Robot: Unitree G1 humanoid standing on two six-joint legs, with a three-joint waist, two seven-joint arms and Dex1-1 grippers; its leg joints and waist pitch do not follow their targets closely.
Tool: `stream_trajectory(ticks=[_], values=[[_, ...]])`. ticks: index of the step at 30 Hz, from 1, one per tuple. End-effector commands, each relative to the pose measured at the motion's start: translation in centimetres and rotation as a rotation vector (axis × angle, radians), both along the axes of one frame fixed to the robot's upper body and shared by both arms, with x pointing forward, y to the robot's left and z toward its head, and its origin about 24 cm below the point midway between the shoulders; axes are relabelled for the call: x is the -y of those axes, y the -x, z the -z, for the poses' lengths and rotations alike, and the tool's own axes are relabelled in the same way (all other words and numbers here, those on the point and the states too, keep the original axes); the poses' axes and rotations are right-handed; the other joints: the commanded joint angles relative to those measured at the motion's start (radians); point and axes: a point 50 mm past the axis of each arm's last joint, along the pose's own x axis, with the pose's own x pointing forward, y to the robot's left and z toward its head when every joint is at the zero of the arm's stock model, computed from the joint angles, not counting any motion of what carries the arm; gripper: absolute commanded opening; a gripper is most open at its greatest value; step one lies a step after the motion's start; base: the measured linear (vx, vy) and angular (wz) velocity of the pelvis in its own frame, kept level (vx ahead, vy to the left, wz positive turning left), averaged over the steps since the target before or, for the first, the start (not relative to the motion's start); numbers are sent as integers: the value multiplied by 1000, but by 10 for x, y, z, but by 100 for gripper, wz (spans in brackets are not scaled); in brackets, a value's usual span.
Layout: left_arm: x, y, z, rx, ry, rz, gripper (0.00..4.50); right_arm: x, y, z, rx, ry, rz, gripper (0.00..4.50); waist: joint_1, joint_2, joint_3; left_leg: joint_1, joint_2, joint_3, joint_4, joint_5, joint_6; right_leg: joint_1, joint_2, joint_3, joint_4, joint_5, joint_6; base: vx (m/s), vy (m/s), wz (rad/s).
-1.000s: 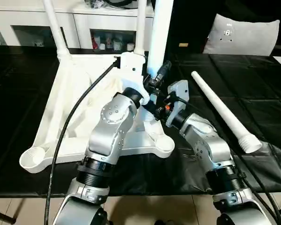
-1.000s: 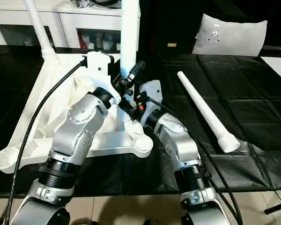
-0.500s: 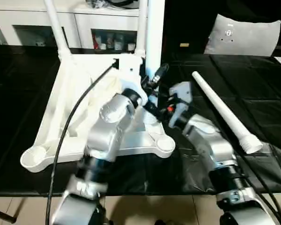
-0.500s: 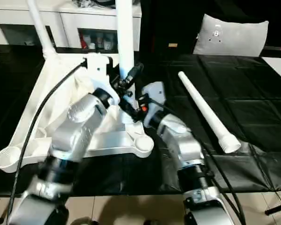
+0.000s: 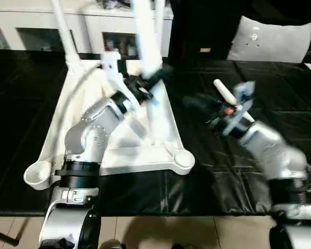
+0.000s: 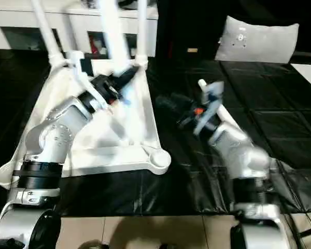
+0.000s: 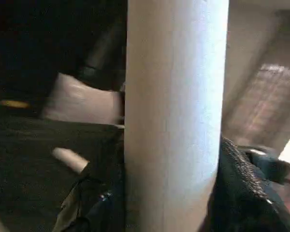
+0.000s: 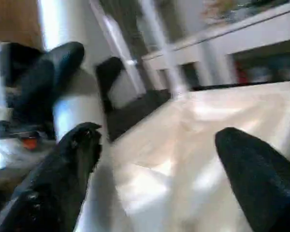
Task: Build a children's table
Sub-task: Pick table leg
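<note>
The white table top [image 5: 57, 119] lies upside down on the black cloth. Two legs stand in its far corners, one on the left [image 5: 62, 31] and one on the right [image 6: 141, 31]. A third leg [image 5: 145, 41] leans over the top, with my left gripper [image 5: 151, 82] shut on it. The left wrist view has this leg [image 7: 176, 116] between the two fingers [image 7: 241, 188]. My right gripper [image 5: 197, 104] hangs open over the cloth, right of the top, holding nothing. The fourth leg [image 5: 221, 88] lies on the cloth, mostly hidden behind my right arm.
Both near corner sockets [image 5: 184, 158] [image 5: 36, 174] are empty. A white cabinet [image 5: 36, 31] with glass doors stands at the back, and a grey cushion [image 5: 269, 39] at the back right. The cloth-covered bench ends at its front edge [image 5: 160, 212].
My right gripper has opened, let go of the third leg and swung away to the right. My left gripper has closed on that leg, which has shifted leftward and tilted.
</note>
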Motion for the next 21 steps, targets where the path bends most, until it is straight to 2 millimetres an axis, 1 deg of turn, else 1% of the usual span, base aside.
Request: stream_trajectory(ticks=[1, 2, 3, 4, 5, 6, 7, 11, 12, 13, 14, 15, 16, 17, 18, 19, 20, 21], values=[[5, 6, -16, 64, 23, 101, 185, 2, 5, -8, 29, 11, -83, 450, 5, -1, -81, 4, 34, -5, -62, -101, 74, 74, -69, 49, -67, -276, -167, 0, 0, 0], [6, 7, -17, 65, 25, 126, 185, 3, 7, -8, 29, 19, -107, 450, 5, -8, -80, 3, 35, -5, -63, -97, 70, 74, -70, 51, -67, -280, -159, 0, 0, 0], [7, 8, -17, 64, 27, 140, 185, 3, 8, -8, 27, 21, -121, 450, 7, -6, -79, 4, 34, -5, -63, -100, 67, 73, -71, 50, -69, -295, -156, 0, 0, 0], [8, 8, -17, 69, 23, 154, 185, 3, 10, -10, 30, 22, -147, 450, 6, -15, -78, 3, 34, -4, -62, -105, 62, 73, -71, 50, -72, -319, -146, 0, 0, 0], [8, 8, -17, 69, 23, 154, 185, 3, 10, -10, 30, 22, -147, 450, 8, -10, -78, 3, 34, -6, -63, -106, 58, 73, -73, 50, -73, -340, -138, 0, 0, 0], [8, 8, -17, 69, 23, 154, 185, 3, 10, -10, 30, 22, -147, 450, 8, -10, -77, 4, 34, -5, -63, -108, 54, 72, -74, 49, -76, -361, -128, 0, 0, 0], [8, 8, -17, 69, 23, 154, 185, 3, 10, -10, 30, 22, -147, 450, 8, -11, -78, 3, 34, -5, -63, -106, 52, 73, -74, 49, -77, -364, -125, 0, 0, 0], [8, 8, -17, 69, 23, 154, 185, 3, 10, -10, 30, 22, -147, 450, 9, -10, -80, 4, 35, -6, -63, -93, 47, 71, -72, 50, -74, -350, -118, 0, 0, 0], [8, 9, -18, 71, 19, 164, 185, 3, 11, -11, 31, 21, -165, 450, 10, -10, -80, 3, 34, -6, -63, -91, 49, 71, -71, 50, -73, -341, -119, 0, 0, 0], [12, 13, -20, 88, 22, 225, 185, -2, 14, -11, 40, 60, -225, 450, 10, -10, -80, 4, 35, -6, -63, -88, 50, 72, -71, 50, -72, -336, -121, 0, 0, 0], [15, 17, -22, 110, 20, 282, 185, -7, 15, -11, 54, 104, -271, 450, 10, -20, -82, 3, 35, -5, -62, -81, 56, 73, -69, 50, -72, -322, -121, 0, 0, 0], [16, 23, -24, 133, 24, 340, 185, -11, 16, -11, 64, 135, -305, 450, 14, -17, -83, 2, 34, -6, -61, -69, 57, 76, -71, 50, -65, -306, -125, 0, 0, 0], [17, 26, -26, 148, 26, 375, 185, -13, 16, -11, 71, 153, -325, 450, 14, -11, -82, 1, 36, -6, -61, -58, 62, 72, -72, 52, -62, -285, -136, 0, 0, 0], [17, 28, -26, 156, 25, 389, 185, -13, 16, -12, 75, 157, -333, 450, 14, -11, -81, 2, 37, -5, -61, -68, 63, 71, -73, 53, -64, -282, -148, 0, 0, 0], [17, 30, -26, 165, 20, 411, 185, -14, 16, -12, 83, 169, -353, 450, 14, -3, -80, 3, 37, -6, -62, -76, 60, 71, -73, 52, -63, -280, -153, 0, 0, 0], [18, 32, -26, 173, 13, 426, 185, -15, 17, -12, 96, 187, -381, 450, 12, -6, -80, 2, 37, -5, -62, -80, 61, 71, -71, 52, -65, -282, -153, 0, 0, 0], [19, 33, -26, 178, 9, 437, 185, -16, 18, -13, 105, 200, -403, 450, 12, -6, -79, 4, 38, -5, -62, -91, 55, 71, -71, 52, -66, -294, -152, 0, 0, 0], [20, 33, -26, 183, -4, 445, 185, -17, 20, -13, 109, 211, -435, 450, 13, -6, -79, 4, 37, -5, -62, -94, 52, 72, -72, 52, -66, -297, -152, 0, 0, 0]])
